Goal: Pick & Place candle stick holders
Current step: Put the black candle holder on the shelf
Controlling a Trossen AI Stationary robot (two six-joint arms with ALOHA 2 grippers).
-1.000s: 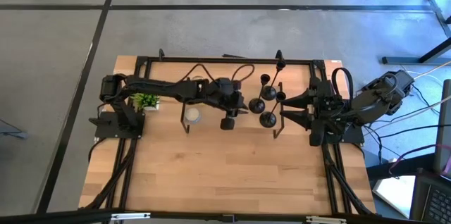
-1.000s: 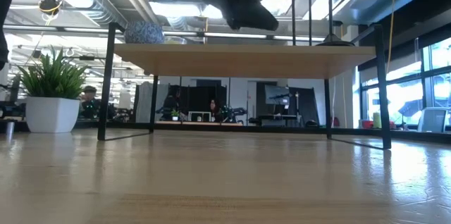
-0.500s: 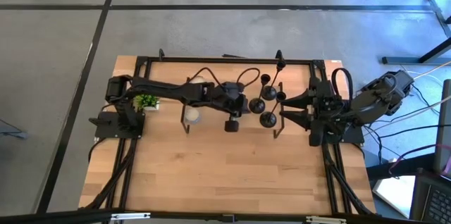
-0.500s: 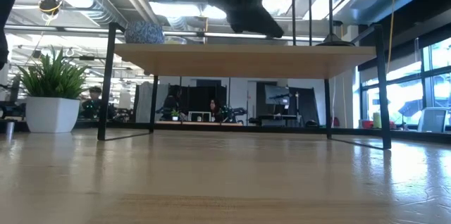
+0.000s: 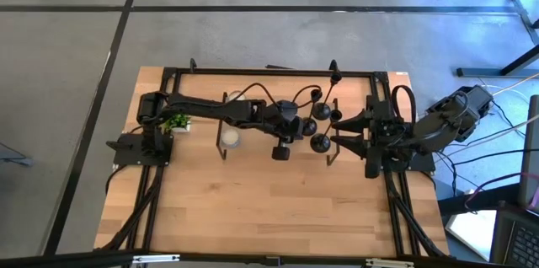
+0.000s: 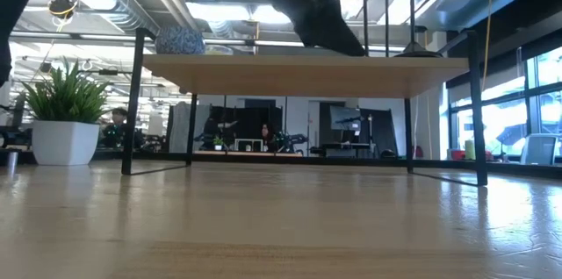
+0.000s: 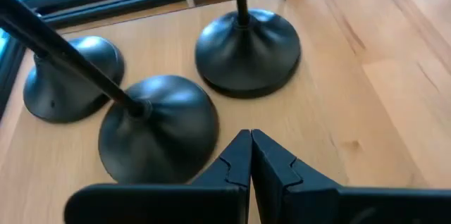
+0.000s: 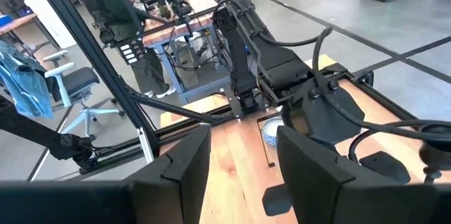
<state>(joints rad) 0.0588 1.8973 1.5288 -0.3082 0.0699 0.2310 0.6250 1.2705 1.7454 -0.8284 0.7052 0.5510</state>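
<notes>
Just left hand point(image 7: 250, 155), fingers pressed together and empty, beside three candle stick holders point(image 7: 158, 129); no legible writing.

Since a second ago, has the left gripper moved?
Yes. In the high view the left gripper has slid right along the shelf, closer to the three candlesticks, and has shut with nothing held.
</notes>
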